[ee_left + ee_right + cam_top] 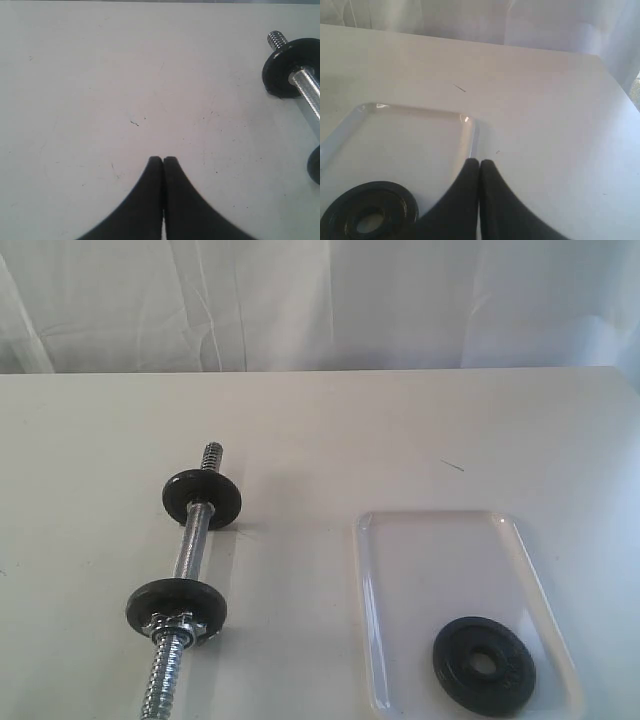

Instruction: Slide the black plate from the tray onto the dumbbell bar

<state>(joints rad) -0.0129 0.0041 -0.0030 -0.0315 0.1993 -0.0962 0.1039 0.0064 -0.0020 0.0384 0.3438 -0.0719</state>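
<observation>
The black plate [484, 664] lies flat in the near part of the translucent tray [430, 530] at the right; the right wrist view shows the plate [369, 212] and the tray's rim [470, 131] too. The dumbbell bar [187, 552] lies on the table at the left, carrying two black discs [201, 498] and a chrome collar nut [172, 622]. Its threaded end [276, 39] and one disc [285, 67] show in the left wrist view. My left gripper [163, 161] is shut over bare table, apart from the bar. My right gripper [479, 163] is shut, empty, above the tray's edge beside the plate. Neither gripper shows in the exterior view.
The white table [330, 430] runs back to a white curtain [320, 300]. Its right edge [620, 90] is well away from the tray. A small dark mark [453, 466] lies beyond the tray.
</observation>
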